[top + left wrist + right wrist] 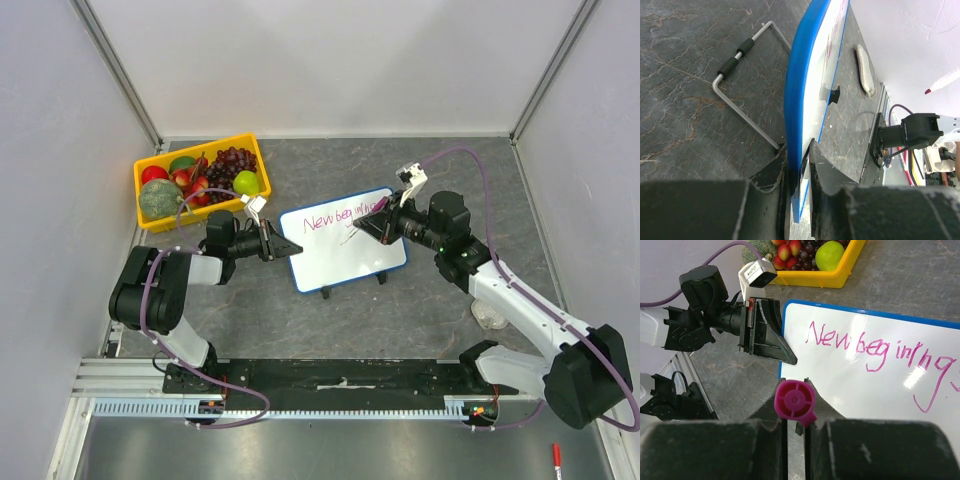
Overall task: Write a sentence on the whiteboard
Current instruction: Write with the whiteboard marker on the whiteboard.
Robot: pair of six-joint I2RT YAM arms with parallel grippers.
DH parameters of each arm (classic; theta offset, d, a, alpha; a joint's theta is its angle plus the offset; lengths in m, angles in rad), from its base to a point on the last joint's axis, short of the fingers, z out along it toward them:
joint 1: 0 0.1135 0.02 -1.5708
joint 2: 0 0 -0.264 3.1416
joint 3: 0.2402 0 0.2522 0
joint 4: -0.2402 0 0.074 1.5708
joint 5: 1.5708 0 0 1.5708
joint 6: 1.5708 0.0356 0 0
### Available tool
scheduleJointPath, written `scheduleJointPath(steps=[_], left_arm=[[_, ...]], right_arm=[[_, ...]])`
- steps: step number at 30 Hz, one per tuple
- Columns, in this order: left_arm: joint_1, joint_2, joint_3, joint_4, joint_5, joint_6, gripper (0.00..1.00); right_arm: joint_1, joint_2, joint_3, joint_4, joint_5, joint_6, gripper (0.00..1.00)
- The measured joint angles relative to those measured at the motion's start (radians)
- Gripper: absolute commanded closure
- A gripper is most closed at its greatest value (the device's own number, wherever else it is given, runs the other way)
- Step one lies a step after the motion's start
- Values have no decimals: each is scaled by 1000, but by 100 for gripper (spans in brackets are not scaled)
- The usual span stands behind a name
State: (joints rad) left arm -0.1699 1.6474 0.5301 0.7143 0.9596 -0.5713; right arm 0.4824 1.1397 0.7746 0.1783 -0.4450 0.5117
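Grey table (400, 320), whiteboard (345, 258) clamped by left gripper (290, 248), marker (795, 401) squeezed in right gripper (372, 226): light, even strokes are called for.

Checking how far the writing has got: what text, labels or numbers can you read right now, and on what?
"New beginnings": pink-red handwriting on the small white whiteboard with a thin blue frame; the last letter runs off the edge of the right wrist view.
No other word, label or number is readable in any view.
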Motion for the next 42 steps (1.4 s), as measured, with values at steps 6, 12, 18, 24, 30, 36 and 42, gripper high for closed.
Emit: scheduleJointPath(steps=[6, 12, 18, 24, 30, 36, 42], left_arm=[[0, -1, 0, -2, 0, 3, 98], [0, -1, 0, -2, 0, 3, 98], [0, -1, 2, -6, 2, 4, 98], [0, -1, 5, -10, 4, 5, 98], [0, -1, 8, -14, 10, 11, 98], [0, -1, 10, -20, 11, 11, 98], [0, -1, 10, -21, 11, 11, 98]], right_arm=[[31, -3, -2, 0, 39, -17, 100], [120, 3, -10, 36, 114, -26, 100], [190, 56, -34, 132, 225, -24, 100], [269, 137, -55, 219, 383, -22, 100], [311, 194, -56, 289, 493, -22, 100], [331, 267, -56, 332, 544, -14, 100], [345, 308, -55, 341, 557, -10, 100]])
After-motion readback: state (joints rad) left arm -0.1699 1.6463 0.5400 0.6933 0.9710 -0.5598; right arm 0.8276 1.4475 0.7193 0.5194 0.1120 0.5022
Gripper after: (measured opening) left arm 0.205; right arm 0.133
